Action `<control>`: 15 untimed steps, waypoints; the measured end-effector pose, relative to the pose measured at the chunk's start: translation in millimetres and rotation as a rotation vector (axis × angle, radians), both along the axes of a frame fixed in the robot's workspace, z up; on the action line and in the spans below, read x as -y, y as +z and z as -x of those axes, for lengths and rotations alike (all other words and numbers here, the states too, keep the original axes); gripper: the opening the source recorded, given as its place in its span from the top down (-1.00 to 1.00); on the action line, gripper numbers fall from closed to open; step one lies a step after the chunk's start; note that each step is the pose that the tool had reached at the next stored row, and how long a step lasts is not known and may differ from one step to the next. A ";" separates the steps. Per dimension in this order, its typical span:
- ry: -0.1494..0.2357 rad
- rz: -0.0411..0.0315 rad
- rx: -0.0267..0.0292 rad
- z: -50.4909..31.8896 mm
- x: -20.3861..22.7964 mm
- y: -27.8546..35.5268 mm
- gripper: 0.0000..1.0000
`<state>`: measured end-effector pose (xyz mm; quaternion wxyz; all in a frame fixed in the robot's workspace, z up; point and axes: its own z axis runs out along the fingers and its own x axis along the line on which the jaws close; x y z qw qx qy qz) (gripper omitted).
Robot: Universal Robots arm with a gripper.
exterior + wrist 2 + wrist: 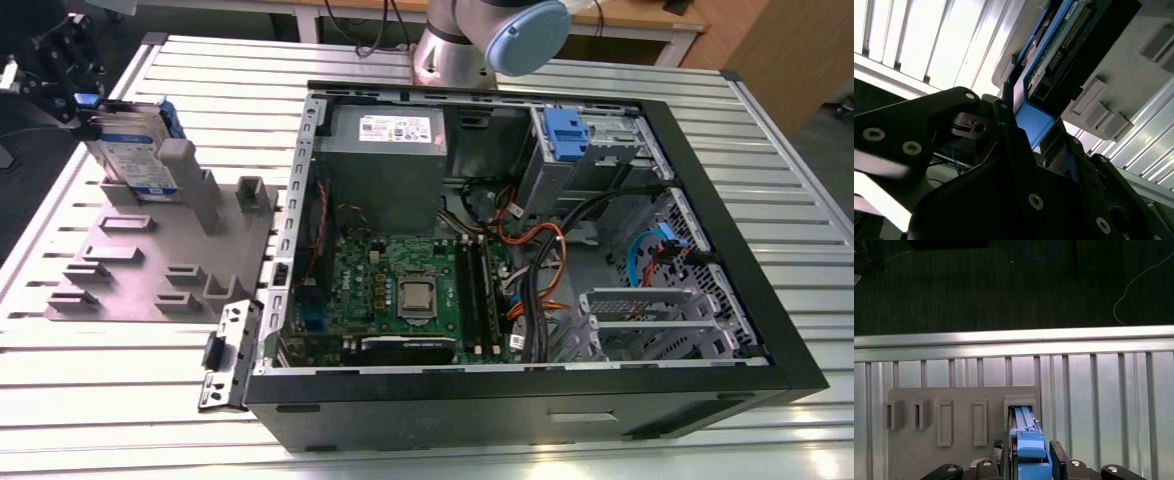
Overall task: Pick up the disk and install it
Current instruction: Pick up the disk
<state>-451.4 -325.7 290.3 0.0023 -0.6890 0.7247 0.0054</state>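
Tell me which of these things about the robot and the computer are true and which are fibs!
1. The disk stands upright in the grey holder. True.
2. The computer has its side cover on. False: it is open, and the boards and wires inside show.
3. The gripper is right at the disk's blue edge. True.
4. The disk is already inside the computer. False: it is in the holder, outside the computer, on the exterior view's left.
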 end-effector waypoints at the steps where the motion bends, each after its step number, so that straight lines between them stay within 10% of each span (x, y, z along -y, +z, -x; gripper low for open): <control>1: 0.000 0.0000 0.0000 0.0 0.0 0.0 0.01; 15: 0.000 0.0001 0.0000 0.0 1.4 -0.4 0.00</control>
